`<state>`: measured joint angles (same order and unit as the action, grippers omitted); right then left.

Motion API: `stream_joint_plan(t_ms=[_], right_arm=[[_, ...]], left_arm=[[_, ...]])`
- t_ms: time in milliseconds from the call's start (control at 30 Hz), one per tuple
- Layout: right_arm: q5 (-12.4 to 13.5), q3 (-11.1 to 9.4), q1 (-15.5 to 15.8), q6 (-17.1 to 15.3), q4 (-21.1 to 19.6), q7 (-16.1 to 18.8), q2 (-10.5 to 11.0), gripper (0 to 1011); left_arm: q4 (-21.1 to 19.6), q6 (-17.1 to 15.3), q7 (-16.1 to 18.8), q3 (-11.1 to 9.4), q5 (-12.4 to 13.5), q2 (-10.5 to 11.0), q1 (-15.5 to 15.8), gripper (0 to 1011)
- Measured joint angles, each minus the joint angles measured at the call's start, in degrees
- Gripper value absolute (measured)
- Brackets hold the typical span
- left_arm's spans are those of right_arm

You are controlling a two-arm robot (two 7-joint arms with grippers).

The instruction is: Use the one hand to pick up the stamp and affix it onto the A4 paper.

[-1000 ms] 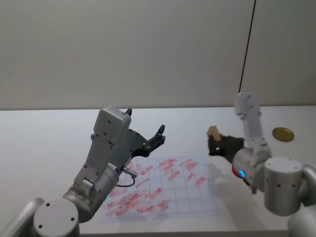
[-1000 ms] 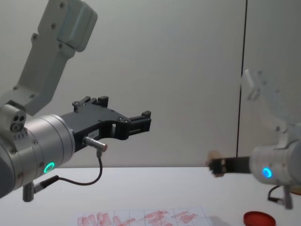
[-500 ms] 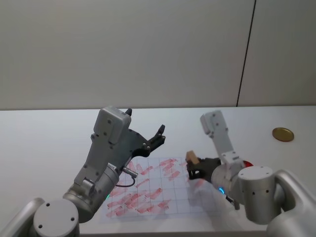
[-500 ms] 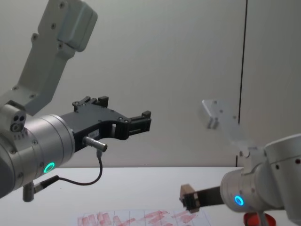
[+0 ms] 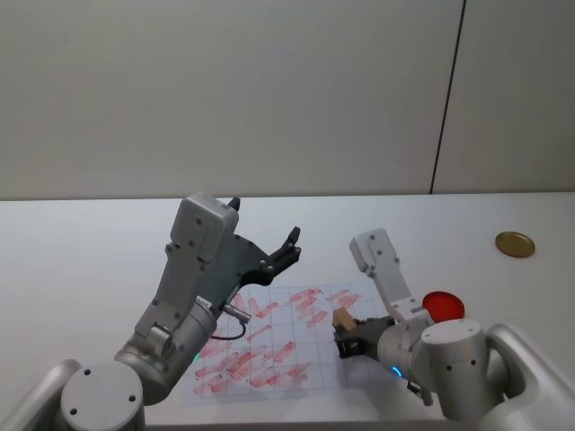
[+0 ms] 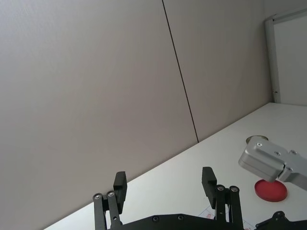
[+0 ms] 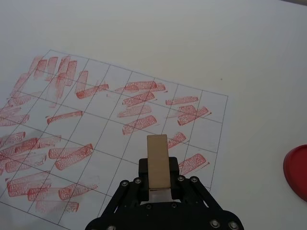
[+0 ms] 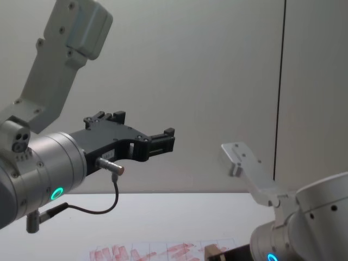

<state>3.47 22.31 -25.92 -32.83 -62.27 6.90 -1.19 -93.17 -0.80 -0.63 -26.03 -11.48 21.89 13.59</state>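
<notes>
Left of centre in the head view, my left gripper (image 5: 265,224) hangs raised above the table (image 5: 90,242), fingers spread wide with nothing between them; it is idle. Below it, across the lower middle of the frame, lies the paper (image 5: 325,364), a gridded white sheet crowded with red marks.

Toward that sheet's right side, my right gripper (image 5: 350,341) is clenched on the stamp (image 5: 342,318), a small tan wooden block. In the right wrist view the block juts out from between the jaws at lower centre, over a grid cell near the paper's right edge, with red imprints just beside it. I cannot tell whether its face already touches the sheet.

Farther right, the red ink pad (image 5: 443,303) sits on the table just off the paper, and a gold disc (image 5: 515,243) lies well apart at the right edge.

I judge the pick-up done and the stamping step in hand. Next I need to bring the block squarely down so its whole face meets the sheet, press firmly without sliding, then lift straight off to avoid a smear.
</notes>
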Motion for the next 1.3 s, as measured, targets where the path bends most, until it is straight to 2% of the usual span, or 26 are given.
stream_joint_plan(t_ms=[733,1300], right_arm=[[-1.72,0.49,-1.27,0.29,4.79,0.95,-1.00,221],[-2.32,0.58,-1.54,0.39,5.77,1.17,-1.27,221]], left_arm=[[0.00,0.00,0.00,0.00,0.00,0.00,0.00,993],[0.00,0.00,0.00,0.00,0.00,0.00,0.00,993]])
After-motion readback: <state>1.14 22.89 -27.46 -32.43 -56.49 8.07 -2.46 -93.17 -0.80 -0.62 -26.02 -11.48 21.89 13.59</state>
